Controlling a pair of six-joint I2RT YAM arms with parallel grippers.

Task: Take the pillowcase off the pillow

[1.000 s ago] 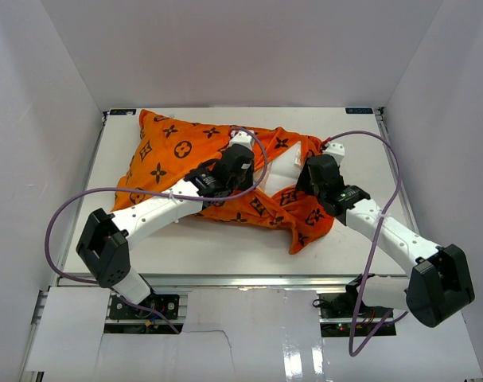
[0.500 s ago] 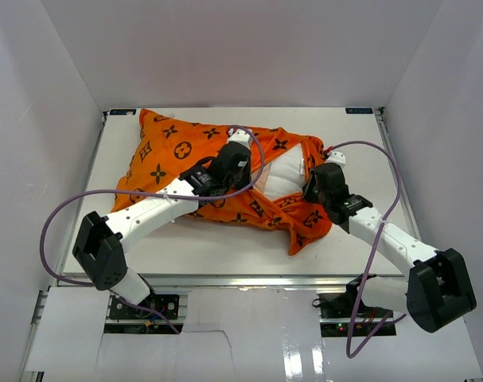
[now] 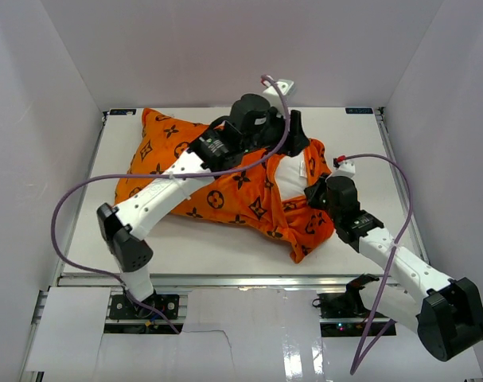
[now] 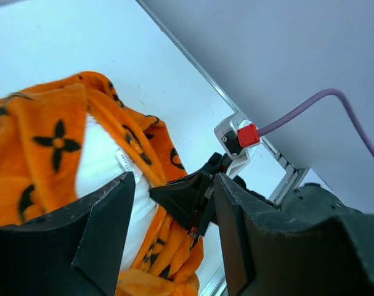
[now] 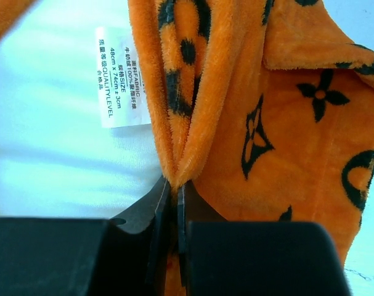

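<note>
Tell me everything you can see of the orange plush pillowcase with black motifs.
The orange plush pillowcase is fuzzy fabric printed with black flowers, diamonds and monograms. It lies crumpled on the white table, covering most of the plain white pillow, which shows through its open right end. The right gripper is shut on a fold of that opening's edge, near the pillow's white printed tag. The open left gripper hangs above it, holding nothing.

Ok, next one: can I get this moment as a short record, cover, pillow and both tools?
pillowcase: orange, partly pulled back, opening toward the right arm
pillow: white, showing at the opening, mostly inside the cover
left tool: open, empty, raised above the pillow
right tool: shut on the pillowcase edge
task state: cover not yet off
</note>
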